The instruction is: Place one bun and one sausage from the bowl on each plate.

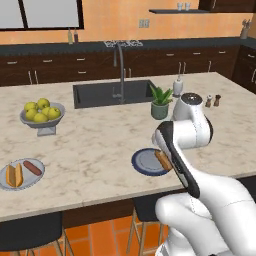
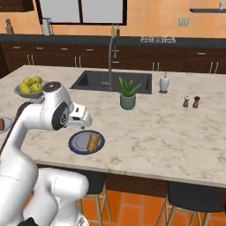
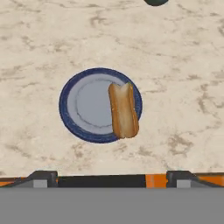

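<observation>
A dark blue-grey plate (image 1: 144,163) (image 2: 79,142) (image 3: 86,105) lies near the island's front edge. A tan bun (image 1: 162,160) (image 2: 92,142) (image 3: 123,110) rests on its right side, overhanging the rim slightly. My gripper (image 3: 111,176) hovers above this plate, open, with nothing between its fingertips (image 3: 42,177). At the far left of the counter a pale plate (image 1: 27,182) carries another bun (image 1: 14,175) and a reddish sausage (image 1: 32,167). The bowl is out of view.
A grey pedestal bowl of yellow-green fruit (image 1: 42,116) (image 2: 28,87) stands at the left. A sink with a tall faucet (image 1: 120,70) (image 2: 110,62), a potted plant (image 1: 160,102) (image 2: 128,95), a soap bottle (image 1: 178,85) and shakers (image 1: 213,101) (image 2: 191,102) sit further back.
</observation>
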